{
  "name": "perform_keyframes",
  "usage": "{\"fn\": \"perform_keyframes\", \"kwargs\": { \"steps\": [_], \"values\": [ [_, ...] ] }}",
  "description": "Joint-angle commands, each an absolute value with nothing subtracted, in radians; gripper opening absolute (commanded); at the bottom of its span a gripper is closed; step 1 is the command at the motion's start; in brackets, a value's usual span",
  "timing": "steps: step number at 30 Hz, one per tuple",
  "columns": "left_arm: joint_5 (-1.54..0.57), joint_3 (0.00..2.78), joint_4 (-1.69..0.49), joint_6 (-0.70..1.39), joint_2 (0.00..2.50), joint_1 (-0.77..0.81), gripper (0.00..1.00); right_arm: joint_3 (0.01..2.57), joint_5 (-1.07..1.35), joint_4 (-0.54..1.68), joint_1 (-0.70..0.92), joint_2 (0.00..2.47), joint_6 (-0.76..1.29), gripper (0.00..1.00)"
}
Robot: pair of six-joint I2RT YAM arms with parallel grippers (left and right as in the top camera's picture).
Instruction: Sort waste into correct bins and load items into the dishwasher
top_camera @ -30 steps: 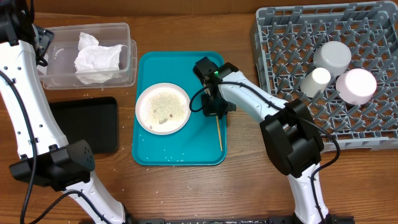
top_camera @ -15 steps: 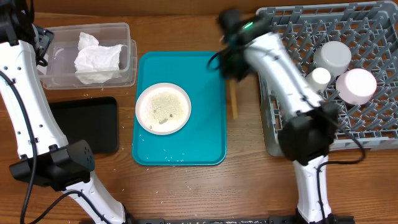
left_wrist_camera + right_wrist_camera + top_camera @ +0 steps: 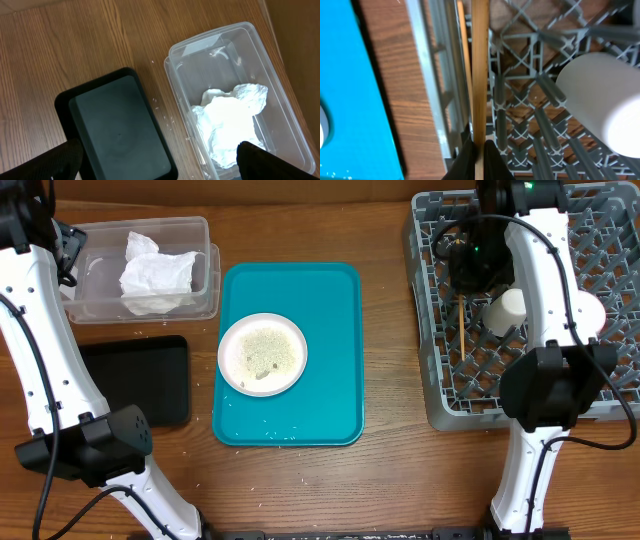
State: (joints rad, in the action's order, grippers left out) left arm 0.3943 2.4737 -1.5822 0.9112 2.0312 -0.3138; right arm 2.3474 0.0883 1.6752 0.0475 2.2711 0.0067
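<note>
My right gripper (image 3: 479, 150) is shut on a thin wooden stick (image 3: 480, 70) and holds it over the left part of the grey dishwasher rack (image 3: 440, 395). In the overhead view the stick (image 3: 460, 315) hangs below the right gripper (image 3: 470, 265), beside a white cup (image 3: 508, 310). A white plate (image 3: 262, 354) with crumbs sits on the teal tray (image 3: 330, 400). My left gripper (image 3: 160, 162) is open, above a black tray (image 3: 120, 130) and a clear bin (image 3: 235, 100) that holds crumpled white paper (image 3: 230, 122).
The white cup also shows in the right wrist view (image 3: 602, 105). A pink-white cup (image 3: 590, 310) lies in the rack's right part. The clear bin (image 3: 205, 250) stands at the back left and the black tray (image 3: 140, 380) in front of it.
My right gripper has carried the stick from the teal tray, rightward and back, to over the dishwasher rack. The left arm has not moved.
</note>
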Motion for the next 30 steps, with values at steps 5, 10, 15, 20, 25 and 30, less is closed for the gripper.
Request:
{"fn": "perform_keyframes", "kwargs": {
  "steps": [5,10,15,20,25,30],
  "values": [
    [0.413,2.473,-1.581,0.92,2.04,-0.307,1.0,2.269,0.141,1.654,0.051,2.254,-0.034,0.2],
    [0.414,2.473,-1.581,0.92,2.04,-0.307,1.0,2.269,0.141,1.66,0.051,2.254,-0.022,0.33],
    [0.414,2.473,-1.581,0.92,2.04,-0.307,1.0,2.334,0.162,1.694,0.039,2.243,0.05,0.41],
    [0.413,2.473,-1.581,0.92,2.04,-0.307,1.0,2.423,0.158,1.694,-0.012,2.188,0.133,0.75],
    [0.413,2.473,-1.581,0.92,2.04,-0.307,1.0,2.505,0.159,1.694,-0.17,2.103,0.239,1.0],
    [0.413,2.473,-1.581,0.92,2.04,-0.307,1.0,2.516,0.159,1.694,-0.351,2.049,0.293,1.0]
  ]
}}
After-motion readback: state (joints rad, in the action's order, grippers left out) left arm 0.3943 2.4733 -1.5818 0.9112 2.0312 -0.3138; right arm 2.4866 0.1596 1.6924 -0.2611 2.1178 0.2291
